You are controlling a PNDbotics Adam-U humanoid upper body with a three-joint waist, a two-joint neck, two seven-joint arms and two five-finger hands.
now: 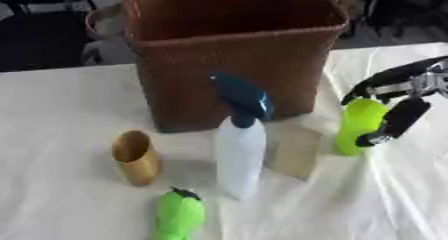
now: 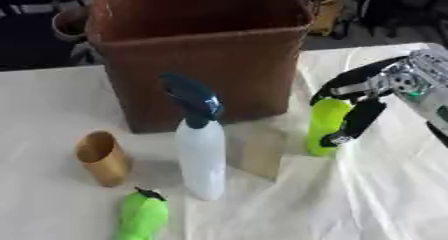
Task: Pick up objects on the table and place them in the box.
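So far nothing visibly inside wicker box [image 1: 236, 69]. Right hand [image 2: 372, 101], 3 o'clock: fingers curled round lime-green cup [image 1: 359, 126]. Upright spray bottle [image 1: 240, 149], wooden cup [image 1: 136, 158], green object [image 1: 180, 215] remain on worktop [image 1: 61, 114].

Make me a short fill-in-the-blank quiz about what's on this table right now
1. The right hand grips the upright ____ cup.
2. The white spray bottle has a dark ____ trigger head.
3. The wooden cup stands ____ of the spray bottle.
4. Behind them stands a brown ____ basket.

Missing words: green; blue; left; woven
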